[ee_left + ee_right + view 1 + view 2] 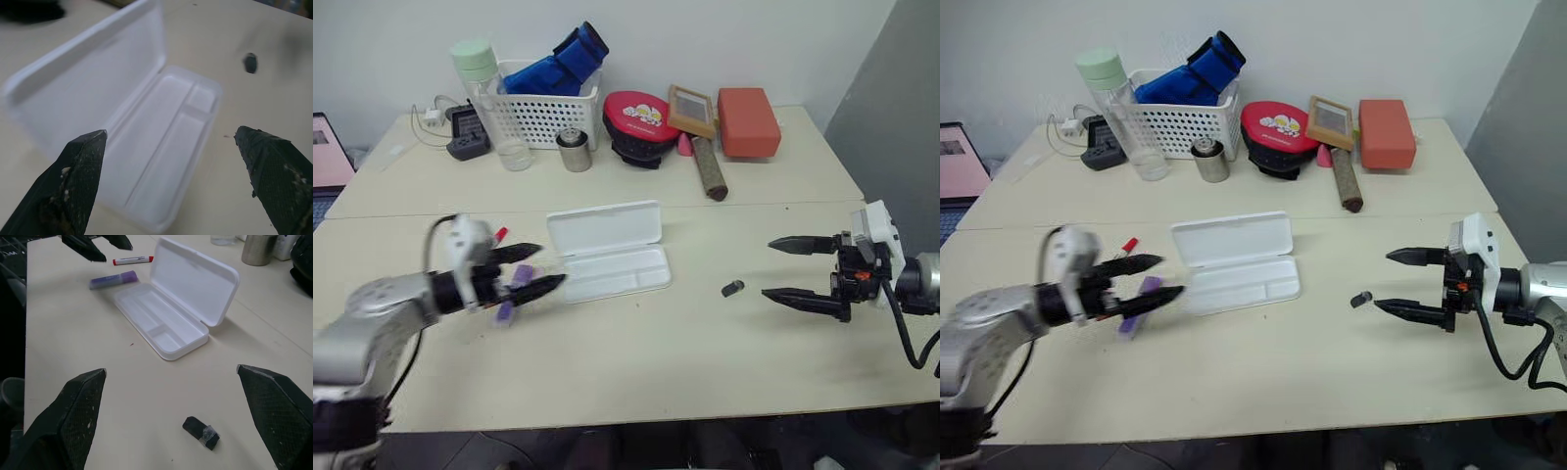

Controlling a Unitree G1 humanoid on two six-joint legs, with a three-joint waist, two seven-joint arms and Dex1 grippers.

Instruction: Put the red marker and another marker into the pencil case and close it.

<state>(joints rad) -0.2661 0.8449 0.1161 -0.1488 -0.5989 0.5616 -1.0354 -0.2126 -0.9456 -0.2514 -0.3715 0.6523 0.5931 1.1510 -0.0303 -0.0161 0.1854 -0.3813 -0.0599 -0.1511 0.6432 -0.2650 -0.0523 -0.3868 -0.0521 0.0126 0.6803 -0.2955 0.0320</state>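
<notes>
The white pencil case [604, 227] lies open at the table's middle, lid upright behind its divided tray, which holds nothing. On the table left of the case lie the red marker [133, 260] and, nearer to me, the lilac marker [113, 279]. My left gripper [553, 264] hovers open over these two, its fingers pointing at the case, with nothing between them. My right gripper [768, 268] is open and holds nothing, out to the right of the case and pointing toward it.
A small black piece [732, 288] lies between the case and my right gripper. Along the back stand a white basket [548, 113], a clear bottle [494, 98], a metal can [575, 152], a red round case [639, 122], a brush [695, 113] and an orange block [748, 122].
</notes>
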